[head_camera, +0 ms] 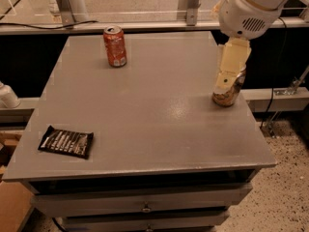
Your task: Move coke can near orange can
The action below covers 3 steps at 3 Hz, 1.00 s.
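Observation:
The coke can, slim and reddish-orange with white markings and a silver top, stands upright at the far left of the grey table. The orange can, gold-tan with dark graphics, stands near the table's right edge. My gripper hangs at the right, in front of the orange can, and hides its upper part. It is far from the coke can.
A black snack packet lies flat at the table's front left. A rail with metal posts runs behind the table. Drawers sit under the tabletop. A cable and speckled floor lie to the right.

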Available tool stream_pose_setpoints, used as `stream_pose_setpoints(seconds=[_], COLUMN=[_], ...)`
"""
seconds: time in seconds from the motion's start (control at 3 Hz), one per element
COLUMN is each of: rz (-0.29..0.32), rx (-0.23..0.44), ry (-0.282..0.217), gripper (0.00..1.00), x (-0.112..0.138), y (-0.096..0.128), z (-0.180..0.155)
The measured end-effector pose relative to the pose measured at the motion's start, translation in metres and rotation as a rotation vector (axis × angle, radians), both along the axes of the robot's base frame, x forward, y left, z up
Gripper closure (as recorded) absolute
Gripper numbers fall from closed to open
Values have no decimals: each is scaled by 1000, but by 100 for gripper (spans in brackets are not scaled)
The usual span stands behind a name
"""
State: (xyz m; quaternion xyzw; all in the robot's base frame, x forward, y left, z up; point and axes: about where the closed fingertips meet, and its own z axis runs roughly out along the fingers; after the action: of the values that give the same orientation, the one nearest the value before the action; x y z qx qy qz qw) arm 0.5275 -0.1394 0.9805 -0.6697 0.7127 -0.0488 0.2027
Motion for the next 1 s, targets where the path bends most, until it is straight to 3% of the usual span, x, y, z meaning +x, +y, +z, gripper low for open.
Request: stream_pose_setpoints(seconds=[0.67, 1.0], rz=[69, 116], rx=[-7, -31], ry=[-24, -31], gripper=[0, 0], x=[33, 61], y=[22, 54], z=[6, 10])
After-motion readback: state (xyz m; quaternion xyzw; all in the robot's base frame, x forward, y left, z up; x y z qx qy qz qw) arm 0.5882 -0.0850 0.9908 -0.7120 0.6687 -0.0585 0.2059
